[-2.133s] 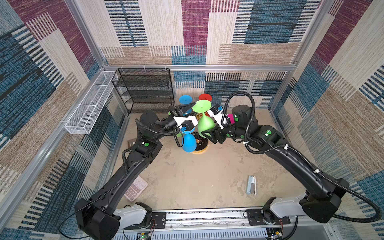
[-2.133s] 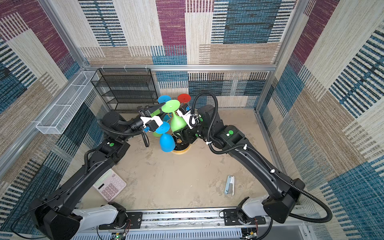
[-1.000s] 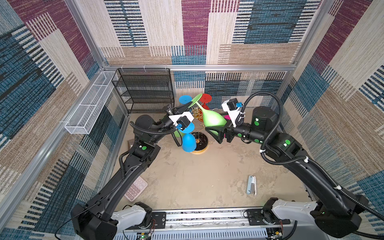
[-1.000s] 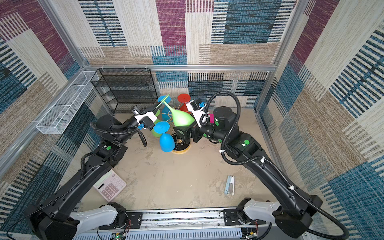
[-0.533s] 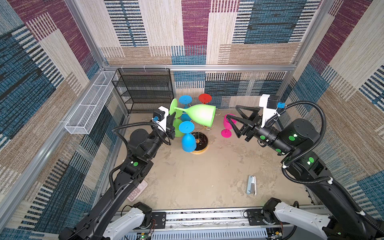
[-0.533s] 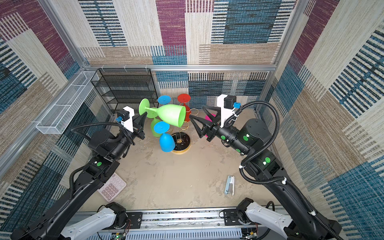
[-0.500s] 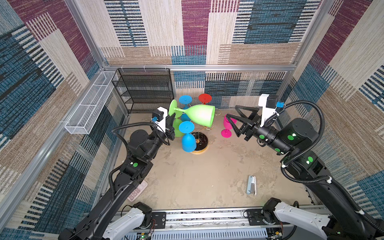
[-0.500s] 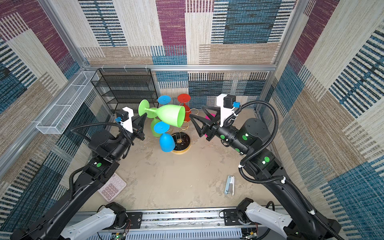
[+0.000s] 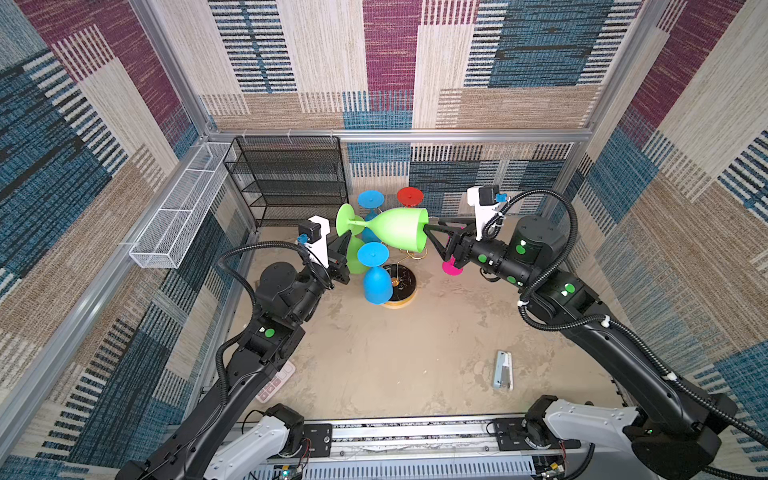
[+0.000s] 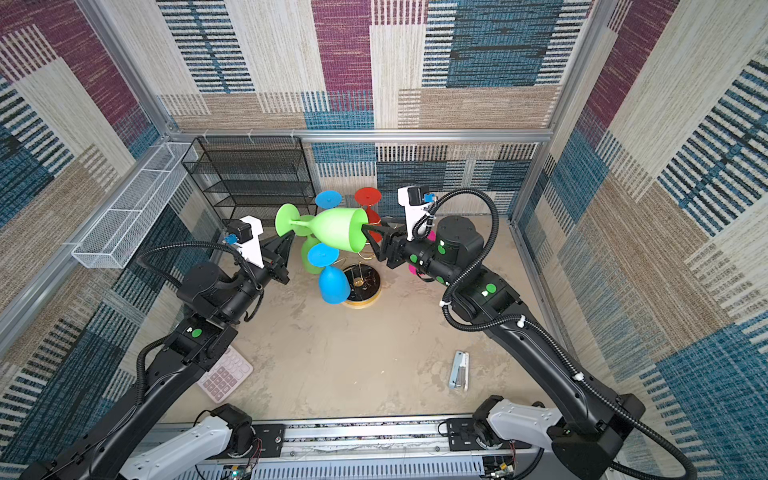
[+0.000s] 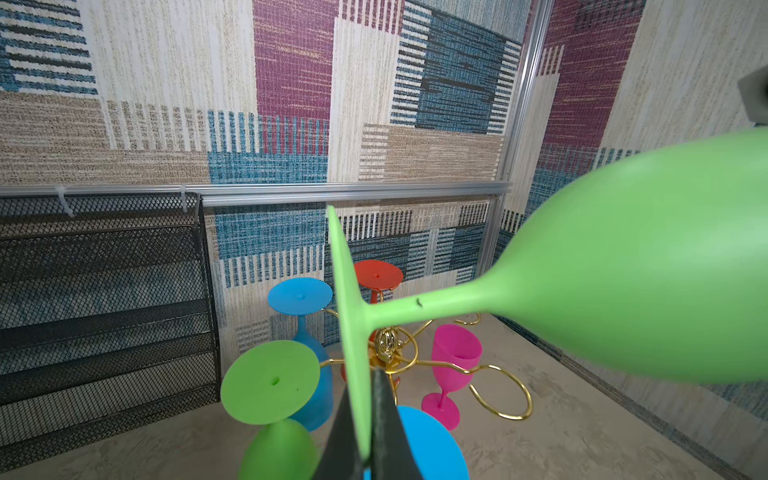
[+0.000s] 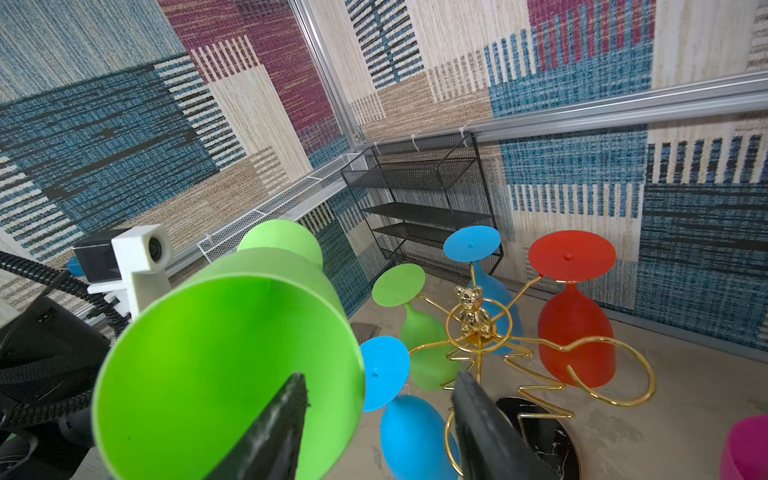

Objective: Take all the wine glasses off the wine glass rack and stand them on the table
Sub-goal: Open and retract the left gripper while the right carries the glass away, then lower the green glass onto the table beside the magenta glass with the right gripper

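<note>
A green wine glass (image 9: 399,232) (image 10: 336,228) hangs on its side in the air, clear of the wine glass rack (image 9: 399,304) (image 10: 361,303). My left gripper (image 9: 343,243) (image 11: 363,382) is shut on the edge of its round foot. My right gripper (image 9: 429,235) (image 12: 379,376) is open at the bowl's mouth. One finger sits inside the bowl (image 12: 216,374) and the other outside the rim, with a gap on that side. The gold wire rack (image 12: 478,332) still carries two blue glasses, a red one and a green one, all upside down.
A pink glass (image 9: 451,266) stands upright on the table under my right wrist. A black mesh shelf unit (image 9: 291,178) stands at the back wall and a white wire basket (image 9: 178,220) hangs on the left wall. A calculator (image 10: 224,378) and a small grey tool (image 9: 503,370) lie near the front.
The left gripper has carried the green glass down and left, clear of the rack, and turned it level. The right gripper drew back, then came in over the bowl's rim, its jaws narrowing.
</note>
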Robot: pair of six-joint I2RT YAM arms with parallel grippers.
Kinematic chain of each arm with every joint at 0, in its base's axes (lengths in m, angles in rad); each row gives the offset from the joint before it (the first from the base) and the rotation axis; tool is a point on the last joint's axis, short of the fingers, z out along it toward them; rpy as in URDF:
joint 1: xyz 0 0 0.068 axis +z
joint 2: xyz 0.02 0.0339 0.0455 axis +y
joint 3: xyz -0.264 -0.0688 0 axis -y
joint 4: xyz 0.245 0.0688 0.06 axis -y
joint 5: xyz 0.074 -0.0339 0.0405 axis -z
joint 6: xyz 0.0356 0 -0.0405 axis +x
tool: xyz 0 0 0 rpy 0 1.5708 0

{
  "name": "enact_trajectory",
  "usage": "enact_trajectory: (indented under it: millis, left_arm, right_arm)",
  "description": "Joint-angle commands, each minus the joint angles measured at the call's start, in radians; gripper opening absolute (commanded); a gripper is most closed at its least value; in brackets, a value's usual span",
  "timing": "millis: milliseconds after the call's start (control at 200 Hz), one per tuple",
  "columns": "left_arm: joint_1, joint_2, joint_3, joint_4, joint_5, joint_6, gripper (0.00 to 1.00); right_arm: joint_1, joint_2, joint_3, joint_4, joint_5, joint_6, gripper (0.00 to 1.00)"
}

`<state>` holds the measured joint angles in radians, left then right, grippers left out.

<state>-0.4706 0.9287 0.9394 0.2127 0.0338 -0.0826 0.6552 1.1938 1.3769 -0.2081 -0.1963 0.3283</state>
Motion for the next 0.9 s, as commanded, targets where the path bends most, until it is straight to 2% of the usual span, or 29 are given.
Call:
enact_trajectory:
  millis: [0,195,376,496,671,791,892]
  left_arm:
    - [0.001,-0.001,-0.004,0.022,0.023,-0.016,0.0]
    - [0.002,-0.003,-0.004,0.014,0.04,-0.014,0.0]
    - [0.001,-0.002,-0.01,0.011,0.031,-0.014,0.0]
    - [0.001,-0.001,-0.012,0.014,0.02,-0.016,0.0]
    - [0.003,-0.025,-0.026,0.012,-0.019,-0.019,0.51]
    - [0.004,-0.056,-0.037,-0.015,-0.055,-0.017,0.7]
    - [0.006,-0.084,-0.043,-0.052,-0.087,-0.011,0.76]
  right_arm:
    - [0.001,0.033,0.018,0.038,-0.045,0.016,0.54]
    - [0.001,0.076,0.033,0.054,-0.098,0.021,0.3]
    - [0.001,0.077,0.043,0.05,-0.12,0.01,0.0]
    - [0.001,0.073,0.056,0.036,-0.11,0.003,0.0]
    - [-0.014,0.059,0.106,-0.042,-0.012,-0.029,0.0]
    - [-0.09,0.028,0.134,-0.1,0.024,-0.043,0.0]
    - [-0.157,-0.006,0.144,-0.155,0.061,-0.058,0.0]
